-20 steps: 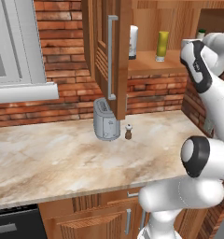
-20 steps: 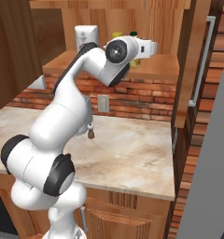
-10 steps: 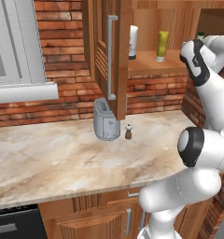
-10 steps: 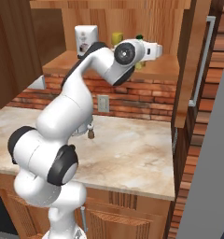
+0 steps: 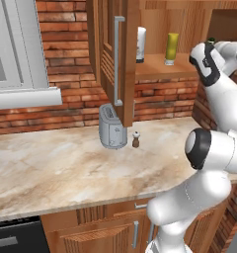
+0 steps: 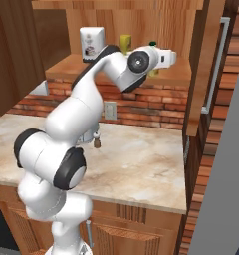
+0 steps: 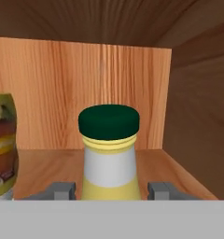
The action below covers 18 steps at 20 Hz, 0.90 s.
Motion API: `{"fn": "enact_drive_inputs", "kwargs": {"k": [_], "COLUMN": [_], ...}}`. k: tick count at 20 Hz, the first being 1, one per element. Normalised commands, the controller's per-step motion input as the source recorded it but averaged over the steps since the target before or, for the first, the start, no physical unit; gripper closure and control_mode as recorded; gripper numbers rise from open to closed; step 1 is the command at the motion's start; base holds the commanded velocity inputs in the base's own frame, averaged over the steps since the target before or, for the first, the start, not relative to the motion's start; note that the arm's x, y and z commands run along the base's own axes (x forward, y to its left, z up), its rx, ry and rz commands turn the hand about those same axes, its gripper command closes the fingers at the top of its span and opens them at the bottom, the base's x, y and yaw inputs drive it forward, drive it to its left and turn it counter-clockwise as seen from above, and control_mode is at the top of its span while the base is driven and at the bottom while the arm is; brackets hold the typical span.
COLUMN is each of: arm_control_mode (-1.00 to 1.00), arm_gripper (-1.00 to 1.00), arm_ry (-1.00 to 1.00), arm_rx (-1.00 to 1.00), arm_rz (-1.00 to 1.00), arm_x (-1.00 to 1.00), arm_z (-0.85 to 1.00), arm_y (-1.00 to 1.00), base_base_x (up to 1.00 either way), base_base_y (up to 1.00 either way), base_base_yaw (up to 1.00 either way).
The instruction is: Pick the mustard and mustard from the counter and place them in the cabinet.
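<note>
While your end effector (image 7: pixel 112 190) straddles the green-capped mustard (image 7: pixel 109 156) in the cabinet (image 7: pixel 104 88), contact is hidden; at nine o'clock, another mustard (image 7: pixel 3 140) is cropped.

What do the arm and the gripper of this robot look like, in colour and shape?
The arm is made of glossy white rounded segments joined by dark, nearly black, round joints. Its wrist ends in a white boxy hand. The gripper has two small grey, blocky finger tips. No cables are visible.
</note>
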Motion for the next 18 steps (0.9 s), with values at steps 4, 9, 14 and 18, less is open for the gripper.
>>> {"fn": "enact_drive_inputs", "kwargs": {"k": [4,9,14,18], "arm_control_mode": [-1.00,-1.00,-1.00,-1.00], "arm_gripper": [1.00,1.00,1.00,1.00], "arm_ry": [0.00,0.00,0.00,0.00], "arm_rx": [0.00,0.00,0.00,0.00], "arm_rz": [0.00,0.00,0.00,0.00], "arm_x": [0.48,0.41,0.22,0.22], "arm_z": [0.00,-0.06,-0.14,-0.16], "arm_y": [-0.11,-0.18,-0.16,-0.08], "base_base_x": [0.00,0.00,0.00,0.00], "base_base_y": [0.00,0.00,0.00,0.00], "base_base_yaw": [0.00,0.00,0.00,0.00]}}
